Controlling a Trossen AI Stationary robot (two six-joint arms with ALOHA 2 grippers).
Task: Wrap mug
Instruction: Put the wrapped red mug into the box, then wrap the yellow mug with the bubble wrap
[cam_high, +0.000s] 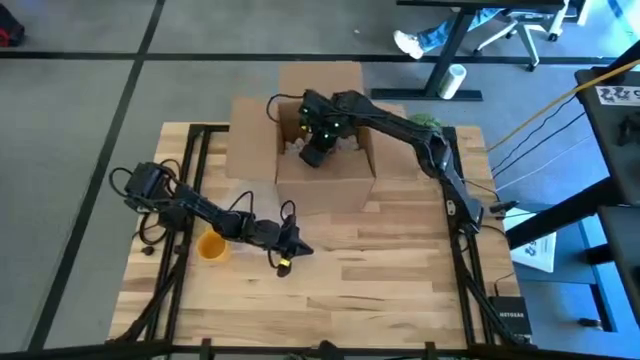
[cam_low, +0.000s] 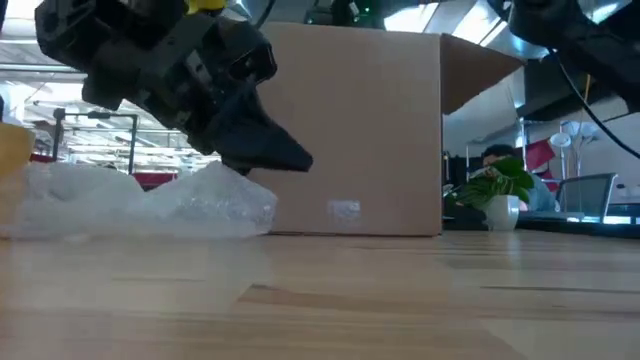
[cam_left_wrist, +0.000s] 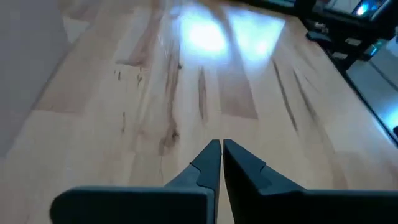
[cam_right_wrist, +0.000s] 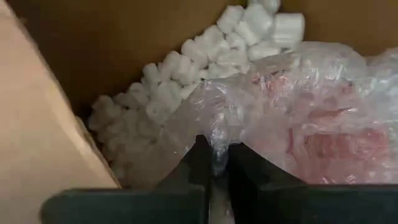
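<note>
Bright overhead glare on the table (cam_left_wrist: 205, 37) — nearby gripper fairly sharp.

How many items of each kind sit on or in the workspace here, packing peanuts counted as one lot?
Cardboard box: 1
Bubble-wrapped red bundle, inside the box: 1
Lot of packing peanuts: 1
Loose bubble wrap sheet: 1
Yellow cup: 1
Total: 5

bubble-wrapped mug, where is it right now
In the right wrist view, the bubble-wrapped mug sits inside the cardboard box among packing peanuts, with the right gripper pinching its wrap.
</note>
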